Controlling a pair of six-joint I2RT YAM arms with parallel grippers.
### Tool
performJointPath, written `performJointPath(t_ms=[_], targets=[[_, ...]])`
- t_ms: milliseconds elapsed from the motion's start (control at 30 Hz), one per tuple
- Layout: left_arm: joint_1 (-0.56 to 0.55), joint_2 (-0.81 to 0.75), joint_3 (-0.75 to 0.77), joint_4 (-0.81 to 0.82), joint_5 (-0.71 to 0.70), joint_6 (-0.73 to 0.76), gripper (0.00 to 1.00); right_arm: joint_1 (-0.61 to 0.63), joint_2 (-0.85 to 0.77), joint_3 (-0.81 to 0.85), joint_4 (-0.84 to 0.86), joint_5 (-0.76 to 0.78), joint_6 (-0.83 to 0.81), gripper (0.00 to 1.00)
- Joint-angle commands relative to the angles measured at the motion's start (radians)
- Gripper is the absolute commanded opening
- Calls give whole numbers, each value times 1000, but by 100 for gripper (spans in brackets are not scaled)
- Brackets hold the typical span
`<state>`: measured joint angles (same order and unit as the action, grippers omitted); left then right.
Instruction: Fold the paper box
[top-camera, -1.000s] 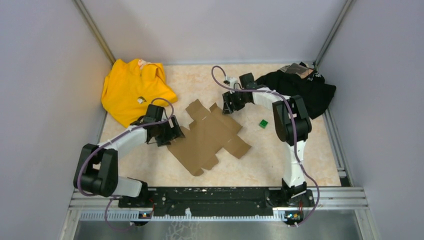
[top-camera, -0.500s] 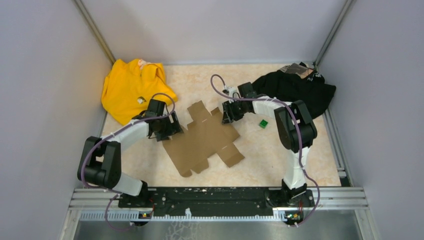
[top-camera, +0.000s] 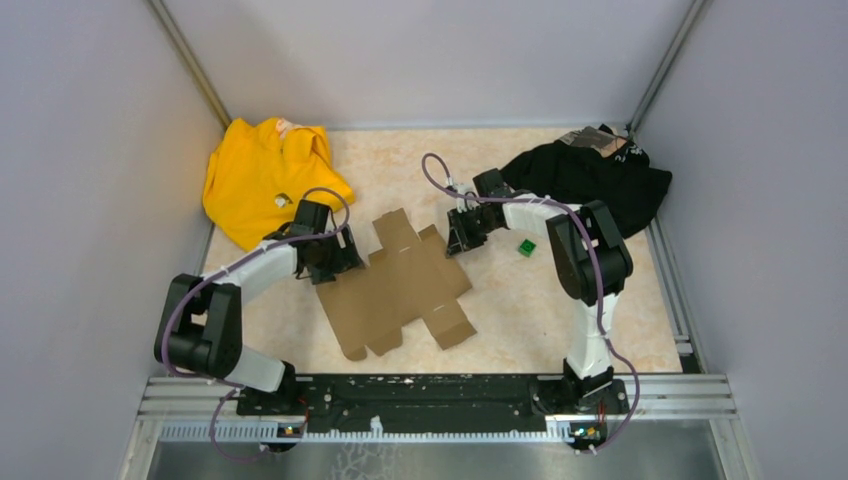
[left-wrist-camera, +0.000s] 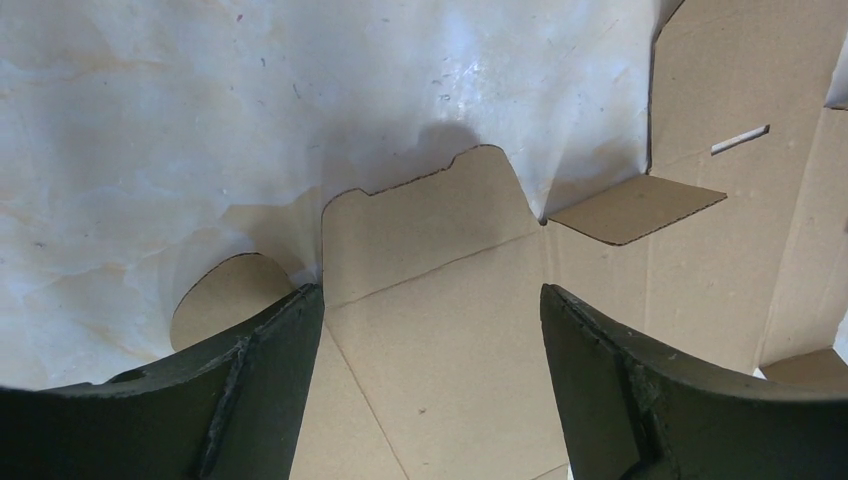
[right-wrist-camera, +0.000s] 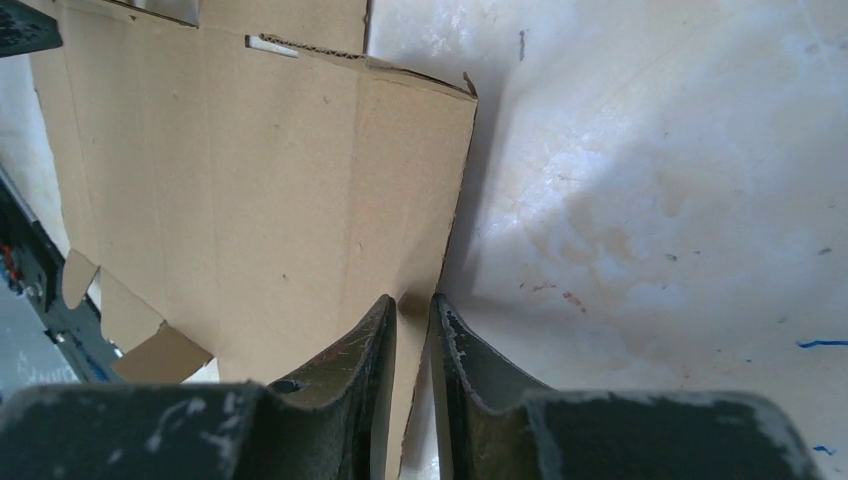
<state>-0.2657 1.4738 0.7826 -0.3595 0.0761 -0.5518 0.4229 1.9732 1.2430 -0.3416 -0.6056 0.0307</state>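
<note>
While closing on the far right edge of the paper box (top-camera: 395, 285) with the nearly closed fingers of the right tool (right-wrist-camera: 412, 300), hovering the left tool (left-wrist-camera: 430, 290) over the sheet's left flaps, jaws spread wide and gripping nothing. Lying unfolded and mostly flat in the middle of the counter (top-camera: 545, 315), between the yellow garment (top-camera: 265, 175) at far left and the black garment (top-camera: 595, 180) at far right, with a small green cube (top-camera: 525, 246) near the right tool.

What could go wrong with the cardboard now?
The right gripper is closing on only the very edge of the cardboard, so it might slip out or crease wrongly. The left gripper is open over the cardboard, not gripping it, so it could slide when pulled. The green cube nearby might get knocked.
</note>
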Motion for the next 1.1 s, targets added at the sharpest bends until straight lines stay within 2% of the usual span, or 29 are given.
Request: performJointPath(t_ms=[0, 267, 533, 733, 1067], targets=[[3, -22, -27, 16, 12, 1, 84, 13, -5, -10, 7, -115, 29, 19], [3, -47, -71, 37, 24, -6, 84, 13, -37, -49, 45, -232, 67, 28], [2, -63, -87, 48, 38, -11, 83, 14, -66, -43, 19, -173, 73, 11], [1, -53, -96, 83, 70, -21, 82, 49, -116, 40, -105, 65, 26, 3], [-3, -36, -30, 87, 77, -7, 82, 119, -173, 198, -299, 440, -60, 1]])
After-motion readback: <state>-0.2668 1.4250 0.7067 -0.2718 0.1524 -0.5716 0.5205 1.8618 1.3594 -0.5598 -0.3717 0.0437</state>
